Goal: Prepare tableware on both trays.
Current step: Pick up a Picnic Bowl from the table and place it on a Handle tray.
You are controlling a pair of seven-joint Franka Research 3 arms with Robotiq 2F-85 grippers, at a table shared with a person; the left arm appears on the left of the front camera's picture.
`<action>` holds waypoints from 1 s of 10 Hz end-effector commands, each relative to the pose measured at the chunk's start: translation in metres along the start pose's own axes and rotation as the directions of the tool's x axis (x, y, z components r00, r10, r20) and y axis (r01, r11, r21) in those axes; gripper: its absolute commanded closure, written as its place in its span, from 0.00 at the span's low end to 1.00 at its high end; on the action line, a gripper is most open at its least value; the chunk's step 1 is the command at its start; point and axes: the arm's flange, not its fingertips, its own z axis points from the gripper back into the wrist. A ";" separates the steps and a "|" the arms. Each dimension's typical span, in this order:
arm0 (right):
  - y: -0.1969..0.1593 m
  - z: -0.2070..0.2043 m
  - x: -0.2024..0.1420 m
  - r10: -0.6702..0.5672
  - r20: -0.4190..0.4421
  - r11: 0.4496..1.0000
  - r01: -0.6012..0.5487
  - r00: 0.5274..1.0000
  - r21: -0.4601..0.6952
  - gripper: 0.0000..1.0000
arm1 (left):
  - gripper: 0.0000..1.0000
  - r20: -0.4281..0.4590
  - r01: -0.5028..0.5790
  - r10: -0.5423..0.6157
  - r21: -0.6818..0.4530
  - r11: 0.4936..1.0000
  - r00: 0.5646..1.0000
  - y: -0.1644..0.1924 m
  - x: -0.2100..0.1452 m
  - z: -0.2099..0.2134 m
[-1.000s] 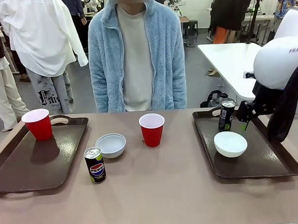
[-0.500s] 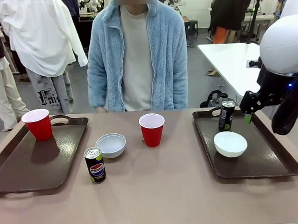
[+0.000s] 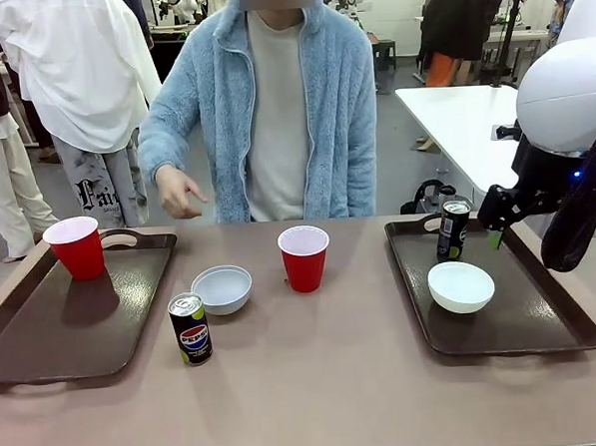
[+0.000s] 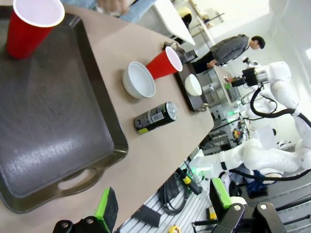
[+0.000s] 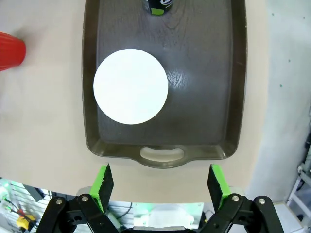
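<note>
Two matching trays: dark brown, raised rims, rounded corners, cut-out handles at the short ends. Left tray (image 3: 73, 325) at left edge of desk (image 3: 327, 401), right tray (image 3: 528, 321) near right edge, well apart.

On left tray: left cup (image 3: 75, 248), red, white inside, upright at far-left corner by far handle. Rest of that tray's floor bare.

On right tray: right can (image 3: 452, 231), slim, black, upright at far-left corner. Right bowl (image 3: 461, 286), round, white, just nearer than the can, left of tray's middle. Bare floor along right side and near end.

Between trays, straight on desk:
- Mid cup (image 3: 304, 259), red, white inside, upright, about centre.
- Left bowl (image 3: 222, 289), pale grey, near left tray's right rim, apart from it.
- Left can (image 3: 191, 329), black with blue-red logo and green base, upright, just nearer than left bowl and just beside tray rim.

Wide bare strip of desk along near edge, and between mid cup and right tray.

Right end effector (image 5: 159, 171) released, jaws wide, nothing between. Raised above right tray, pointing down, fingers framing the handle end in wrist view. In front view beside right can, apart from it.

Left end effector (image 4: 163, 190) released, jaws spread, nothing held, by desk edge off left tray's near handle.

Person's hand (image 3: 179, 192) raised beyond far edge, above left tray's far-right corner, touching nothing.
</note>
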 end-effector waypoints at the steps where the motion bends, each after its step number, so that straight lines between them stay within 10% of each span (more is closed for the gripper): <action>1: 0.000 0.000 0.000 0.000 0.000 1.000 0.000 1.000 0.000 0.00 | 0.00 0.000 0.000 0.000 0.000 1.000 1.000 0.000 0.000 0.000; 4: -0.072 0.036 0.013 -0.027 -0.117 0.856 0.083 0.993 0.510 0.00 | 0.00 -0.124 0.078 -0.044 0.283 0.956 0.991 -0.066 0.038 -0.001; 10: -0.197 0.024 0.034 -0.093 -0.156 0.590 0.181 0.983 0.787 0.00 | 0.00 -0.307 0.074 0.109 0.528 0.846 0.945 -0.113 0.135 -0.005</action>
